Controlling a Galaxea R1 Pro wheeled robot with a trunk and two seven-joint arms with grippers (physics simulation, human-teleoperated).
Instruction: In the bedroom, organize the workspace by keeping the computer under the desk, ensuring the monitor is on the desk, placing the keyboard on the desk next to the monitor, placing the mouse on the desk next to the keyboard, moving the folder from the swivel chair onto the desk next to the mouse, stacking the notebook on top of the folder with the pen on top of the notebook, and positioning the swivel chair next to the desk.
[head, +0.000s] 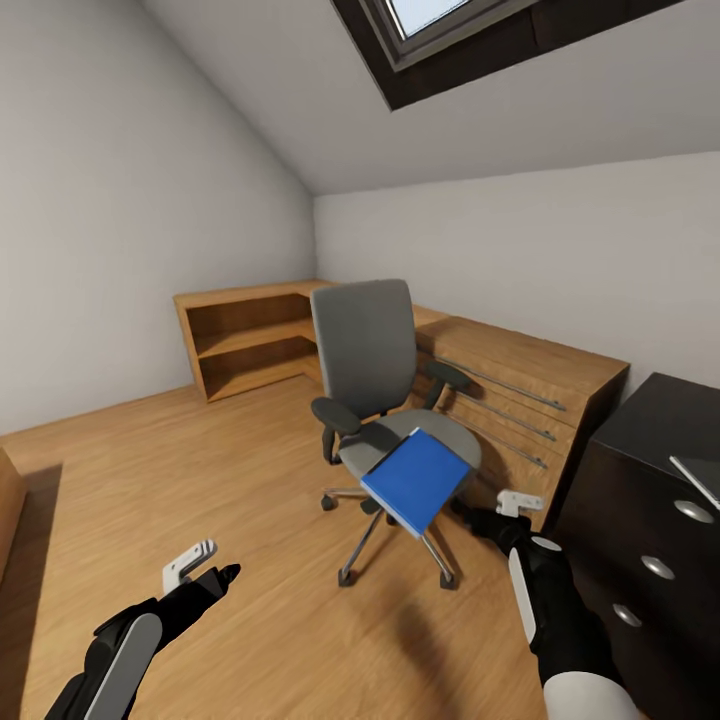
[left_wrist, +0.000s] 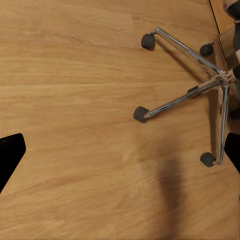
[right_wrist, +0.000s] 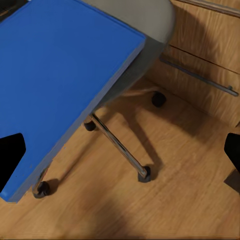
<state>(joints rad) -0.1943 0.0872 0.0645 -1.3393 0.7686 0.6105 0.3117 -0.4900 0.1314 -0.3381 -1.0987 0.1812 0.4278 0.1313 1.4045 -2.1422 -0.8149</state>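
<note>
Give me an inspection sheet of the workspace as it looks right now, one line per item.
Surface: light wood plank floor; corner of the black desk at the right, a thin grey edge lying on its top.
Job's things: blue folder lies on the seat of the grey swivel chair, overhanging the seat's front edge.
Clutter: nothing seen.
Grippers: left gripper over bare floor, jaws apart, empty; right gripper beside the folder's corner, jaws apart, empty.
Cables: nothing seen.
Surroundings: low wood cabinet along the wall behind the chair, open shelf unit in the corner, skylight in the sloped ceiling.
</note>
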